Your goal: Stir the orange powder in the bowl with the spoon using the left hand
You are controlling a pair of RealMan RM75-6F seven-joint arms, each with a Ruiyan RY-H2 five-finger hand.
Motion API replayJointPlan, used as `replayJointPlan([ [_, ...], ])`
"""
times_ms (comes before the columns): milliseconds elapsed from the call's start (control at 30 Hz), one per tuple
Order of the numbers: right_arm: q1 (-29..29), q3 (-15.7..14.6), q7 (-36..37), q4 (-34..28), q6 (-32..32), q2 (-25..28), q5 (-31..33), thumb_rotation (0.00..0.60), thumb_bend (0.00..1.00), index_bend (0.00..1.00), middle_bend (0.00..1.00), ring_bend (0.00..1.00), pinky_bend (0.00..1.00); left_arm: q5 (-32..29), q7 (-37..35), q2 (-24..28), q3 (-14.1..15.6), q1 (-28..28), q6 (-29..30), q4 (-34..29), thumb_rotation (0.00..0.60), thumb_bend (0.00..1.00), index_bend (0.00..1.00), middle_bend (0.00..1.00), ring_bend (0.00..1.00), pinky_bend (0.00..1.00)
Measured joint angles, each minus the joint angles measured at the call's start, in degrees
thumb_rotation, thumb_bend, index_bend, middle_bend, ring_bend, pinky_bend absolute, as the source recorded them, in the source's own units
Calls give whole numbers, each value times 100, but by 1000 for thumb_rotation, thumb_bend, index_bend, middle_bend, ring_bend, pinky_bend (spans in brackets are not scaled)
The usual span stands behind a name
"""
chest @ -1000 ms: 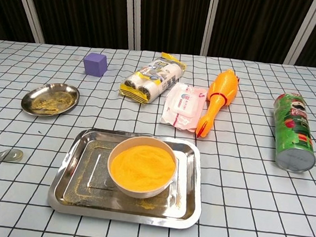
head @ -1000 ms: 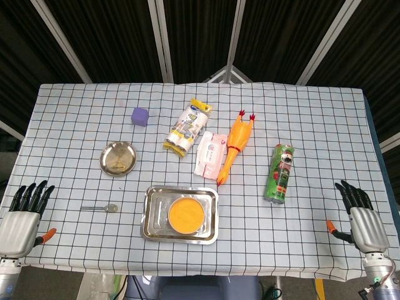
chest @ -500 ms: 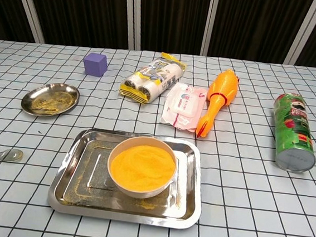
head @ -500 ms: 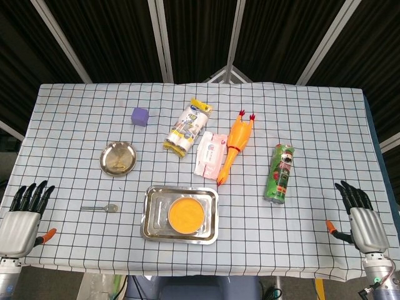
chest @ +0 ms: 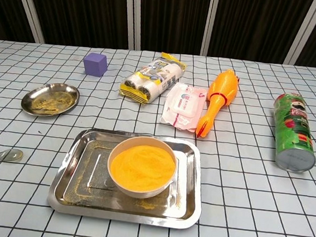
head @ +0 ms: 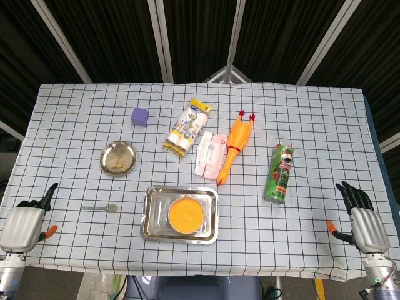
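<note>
A white bowl full of orange powder stands in a steel tray at the table's near middle. A small metal spoon lies flat on the cloth left of the tray. My left hand hovers at the near left corner, well left of the spoon, holding nothing; its dark fingers are curled in, with one pointing out toward the table. At the near right corner my right hand is empty with its fingers spread. The chest view shows neither hand.
A round steel plate sits behind the spoon. Further back lie a purple cube, a pack of rolls, a wipes packet and an orange rubber chicken. A green can lies on the right.
The left hand has partly closed: its fingers, stretched out before, are now curled in, with one sticking out. The right hand, spoon and bowl have not moved.
</note>
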Motion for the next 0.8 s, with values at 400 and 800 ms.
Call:
replayJointPlan([
  [400,2,0,-9,-1,-19,6,20,600,370,0,0,0,0,-1543,903,-556,-444,-659,-1215,220,600,418,464,1000,999,959],
  [800,0,0,1,-16,-23,7,26,600,370,0,0,0,0,-1996,1438,-1209,-523,-1017,-1466,609,600,490,480,1000,999,959],
])
